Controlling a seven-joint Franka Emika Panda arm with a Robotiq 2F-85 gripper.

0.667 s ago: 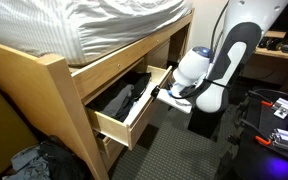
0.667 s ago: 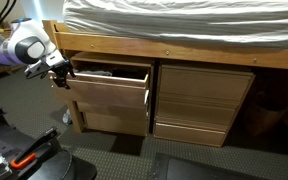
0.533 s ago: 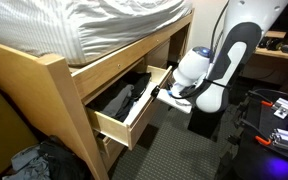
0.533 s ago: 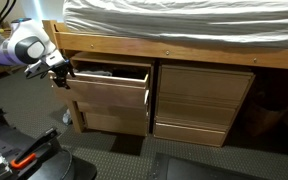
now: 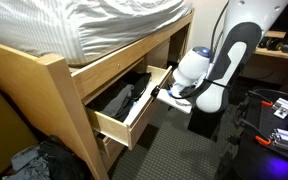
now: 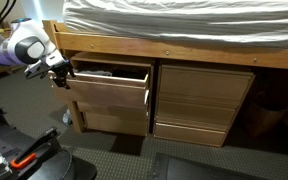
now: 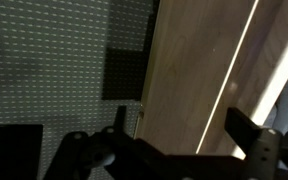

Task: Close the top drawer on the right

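Note:
The top drawer of pale wood is pulled far out from under the bed, with dark clothes inside. It shows in both exterior views; its flat front panel sticks out past the drawers below. My gripper is at the outer end of the front panel, near its upper corner. In the wrist view the two fingers are spread apart with the drawer's wooden panel right in front of them. The gripper is open and holds nothing.
The thick bed rail and mattress lie above the drawer. A square bed post stands beside it. A second, shut chest of drawers is alongside. A black box is on the floor; a desk is behind.

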